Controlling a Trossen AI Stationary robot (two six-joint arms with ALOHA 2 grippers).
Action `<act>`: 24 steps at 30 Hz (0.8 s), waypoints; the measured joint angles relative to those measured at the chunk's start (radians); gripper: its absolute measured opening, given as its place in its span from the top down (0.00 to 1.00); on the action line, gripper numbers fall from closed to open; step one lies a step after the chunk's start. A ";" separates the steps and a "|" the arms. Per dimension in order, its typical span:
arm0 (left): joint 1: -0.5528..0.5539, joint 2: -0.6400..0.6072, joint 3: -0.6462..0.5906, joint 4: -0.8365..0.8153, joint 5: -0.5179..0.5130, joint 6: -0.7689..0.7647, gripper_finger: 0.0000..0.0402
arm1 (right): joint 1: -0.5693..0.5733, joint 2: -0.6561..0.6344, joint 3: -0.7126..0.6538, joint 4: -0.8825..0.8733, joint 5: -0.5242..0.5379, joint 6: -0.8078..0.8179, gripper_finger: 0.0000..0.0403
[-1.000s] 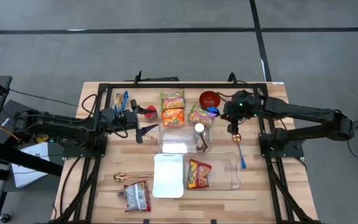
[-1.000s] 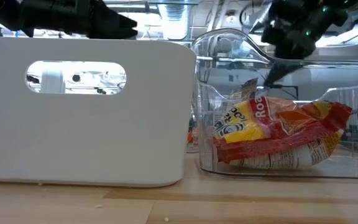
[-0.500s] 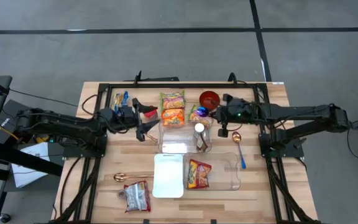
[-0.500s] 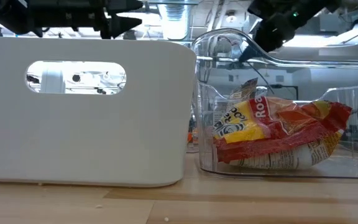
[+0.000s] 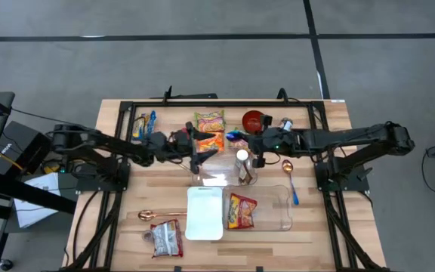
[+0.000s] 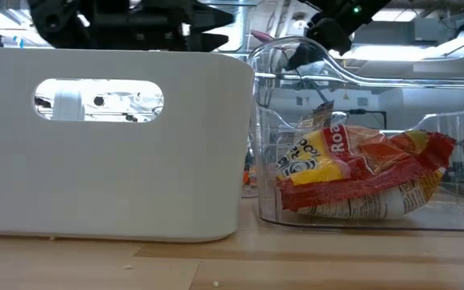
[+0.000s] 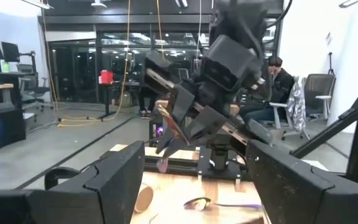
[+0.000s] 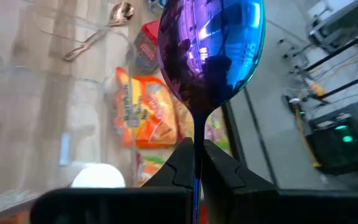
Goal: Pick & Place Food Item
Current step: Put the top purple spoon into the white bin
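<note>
Near the desk's (image 5: 112, 227) rear edge, the right pincer (image 5: 249, 143) clamps the thin handle of a mirror-bright purple-blue spoon (image 8: 210, 50); the left pincer (image 5: 202, 155) hangs spread and empty just beside it.

I'm seeing a mirror-glossy metal spoon (image 8: 211, 50), iridescent purple-blue, reflecting the room. The wooden table (image 5: 119, 219) is showing pale, matt planks. The white bin (image 6: 111, 145) is looking like smooth, matt plastic; the clear container (image 6: 361, 137) beside it is glossy transparent plastic. The noodle packet (image 6: 361, 173) inside is gleaming, crinkled foil-like film. The arms' housings are reading dull black.
</note>
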 joint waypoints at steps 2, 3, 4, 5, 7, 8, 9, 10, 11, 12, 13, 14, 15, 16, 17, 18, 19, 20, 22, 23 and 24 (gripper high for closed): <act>0.000 0.031 0.029 0.007 -0.006 -0.005 0.32 | 0.007 0.014 0.017 0.003 0.019 -0.006 0.99; 0.000 0.044 0.042 0.014 -0.013 -0.016 0.32 | 0.010 0.016 0.020 -0.002 0.024 -0.010 0.99; 0.000 0.056 0.050 0.023 -0.017 -0.029 0.32 | 0.015 0.016 0.023 -0.006 0.025 -0.014 0.99; 0.002 0.065 0.059 0.027 -0.018 -0.043 0.32 | 0.020 0.016 0.027 -0.002 0.026 -0.019 0.99; 0.007 0.082 0.076 0.037 -0.018 -0.072 0.32 | 0.028 0.015 0.031 0.001 0.026 -0.022 0.99; 0.008 0.086 0.082 0.037 -0.018 -0.082 0.32 | 0.032 0.013 0.032 0.000 0.025 -0.022 0.99; 0.010 0.087 0.085 0.036 -0.019 -0.088 0.32 | 0.034 0.013 0.032 0.001 0.025 -0.023 0.99; 0.013 0.094 0.093 0.038 -0.018 -0.099 0.32 | 0.034 0.013 0.032 0.002 0.025 -0.023 0.99; 0.015 0.098 0.100 0.038 -0.013 -0.106 0.32 | 0.034 0.013 0.032 0.002 0.025 -0.023 0.99; 0.020 0.099 0.100 0.036 -0.001 -0.113 0.32 | 0.036 0.013 0.032 0.001 0.025 -0.023 0.99; 0.025 0.099 0.108 0.033 0.014 -0.127 0.32 | 0.037 0.013 0.032 0.001 0.026 -0.023 0.99; 0.031 0.099 0.117 0.033 0.035 -0.139 0.32 | 0.037 0.013 0.032 0.001 0.026 -0.023 0.99; 0.038 0.097 0.123 0.034 0.054 -0.155 0.32 | 0.037 0.014 0.032 0.001 0.026 -0.025 0.99; 0.043 0.097 0.129 0.029 0.066 -0.164 0.32 | 0.037 0.014 0.032 0.001 0.026 -0.025 0.99; 0.049 0.097 0.133 0.019 0.071 -0.176 0.32 | 0.037 0.014 0.032 0.001 0.026 -0.025 0.99; 0.054 0.098 0.136 0.012 0.072 -0.183 0.32 | 0.037 0.014 0.032 0.001 0.025 -0.025 0.99; 0.057 0.098 0.139 0.007 0.072 -0.186 0.33 | 0.037 0.014 0.032 0.001 0.026 -0.025 0.99; 0.059 0.098 0.143 0.001 0.072 -0.188 0.34 | 0.037 0.014 0.032 0.000 0.026 -0.025 0.99; 0.064 0.098 0.152 -0.020 0.073 -0.197 0.37 | 0.036 0.014 0.032 -0.003 0.030 -0.025 0.99; 0.065 0.098 0.155 -0.032 0.076 -0.205 0.39 | 0.036 0.014 0.032 -0.004 0.037 -0.025 0.99; 0.065 0.098 0.157 -0.039 0.083 -0.209 0.40 | 0.036 0.014 0.032 -0.007 0.046 -0.026 0.99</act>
